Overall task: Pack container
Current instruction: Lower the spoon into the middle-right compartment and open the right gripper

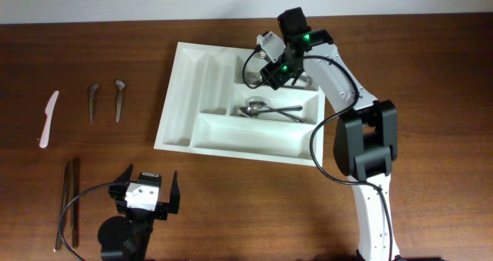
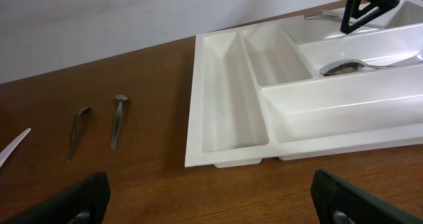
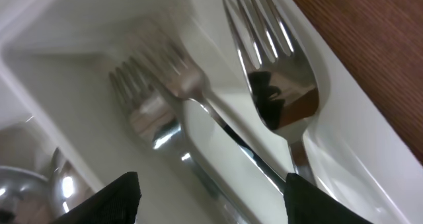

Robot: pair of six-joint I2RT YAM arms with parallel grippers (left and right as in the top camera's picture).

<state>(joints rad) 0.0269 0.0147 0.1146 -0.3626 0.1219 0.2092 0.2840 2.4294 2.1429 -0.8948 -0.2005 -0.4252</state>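
The white cutlery tray lies at the table's middle; it also shows in the left wrist view. My right gripper is open and low over the tray's top long compartment. In the right wrist view its fingers straddle two metal forks that lie in that compartment; one fork is blurred. Metal spoons lie in the middle long compartment and also show in the left wrist view. My left gripper is open and empty over bare wood in front of the tray.
Left of the tray lie two small metal utensils, a white plastic knife, and two long dark sticks near the front left. The bottom long compartment and both narrow compartments hold nothing.
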